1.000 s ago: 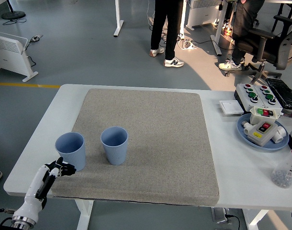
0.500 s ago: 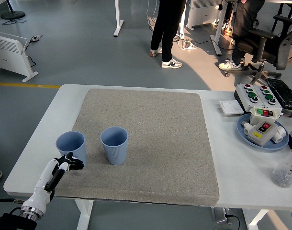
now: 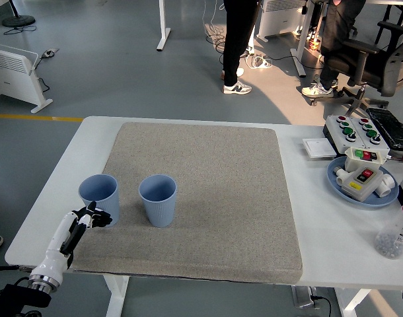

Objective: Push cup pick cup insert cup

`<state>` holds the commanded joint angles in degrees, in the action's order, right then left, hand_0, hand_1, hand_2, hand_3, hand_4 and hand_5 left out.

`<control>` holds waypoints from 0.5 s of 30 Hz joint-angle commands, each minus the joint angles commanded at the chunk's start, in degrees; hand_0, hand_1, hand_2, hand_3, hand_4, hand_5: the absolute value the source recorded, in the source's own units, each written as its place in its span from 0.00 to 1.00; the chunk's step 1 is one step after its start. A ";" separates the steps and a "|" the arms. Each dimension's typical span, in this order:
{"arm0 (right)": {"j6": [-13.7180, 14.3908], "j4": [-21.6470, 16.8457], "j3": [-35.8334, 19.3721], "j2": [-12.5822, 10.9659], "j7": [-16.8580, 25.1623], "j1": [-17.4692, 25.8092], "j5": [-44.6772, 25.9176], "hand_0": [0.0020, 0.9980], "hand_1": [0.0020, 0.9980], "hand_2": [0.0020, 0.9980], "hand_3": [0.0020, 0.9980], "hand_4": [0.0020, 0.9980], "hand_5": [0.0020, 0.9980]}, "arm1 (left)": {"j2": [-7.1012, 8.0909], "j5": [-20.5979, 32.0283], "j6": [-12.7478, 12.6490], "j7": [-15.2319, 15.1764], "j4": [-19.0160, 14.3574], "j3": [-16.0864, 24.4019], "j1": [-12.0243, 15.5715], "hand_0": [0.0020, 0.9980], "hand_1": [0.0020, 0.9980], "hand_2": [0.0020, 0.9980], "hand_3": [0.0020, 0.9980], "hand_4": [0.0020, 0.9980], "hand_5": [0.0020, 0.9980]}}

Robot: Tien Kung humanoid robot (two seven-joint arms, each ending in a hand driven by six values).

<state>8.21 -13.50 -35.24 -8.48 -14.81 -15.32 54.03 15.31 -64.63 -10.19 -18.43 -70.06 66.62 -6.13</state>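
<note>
Two light blue ribbed cups stand upright on the grey mat (image 3: 208,191). The left cup (image 3: 100,197) is at the mat's left edge and the right cup (image 3: 158,199) stands a short gap to its right. My left hand (image 3: 90,218) comes in from the lower left on a white and black forearm. Its black fingers are loosely spread and reach the near base of the left cup, holding nothing. The right arm is out of view.
At the right of the white table (image 3: 59,191) are a blue plate (image 3: 340,183) carrying a button box, a second button box (image 3: 357,129), a white card (image 3: 318,147) and a clear bottle (image 3: 395,232). People's legs and an office chair show beyond the table.
My left hand has moved slightly forward, staying at the left cup's base. That cup has shifted slightly away from me and to the right.
</note>
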 joint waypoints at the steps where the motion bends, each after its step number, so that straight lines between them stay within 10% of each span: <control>1: 0.00 0.00 -0.01 0.01 -0.01 0.00 0.01 0.52 0.54 0.62 0.56 0.11 0.44 | 0.01 0.04 0.03 -0.02 0.13 -0.06 -0.14 0.60 0.55 0.51 0.46 0.60 1.00; 15: 0.02 -0.07 0.12 0.12 -0.12 0.11 -0.08 0.52 0.54 0.62 0.56 0.11 0.44 | -0.01 1.79 0.53 -0.71 5.08 -3.18 -4.76 0.60 0.55 0.51 0.46 0.60 1.00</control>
<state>8.24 -13.57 -35.12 -8.36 -14.93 -15.21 53.96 15.30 -62.84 -9.66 -19.14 -64.98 63.44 -10.89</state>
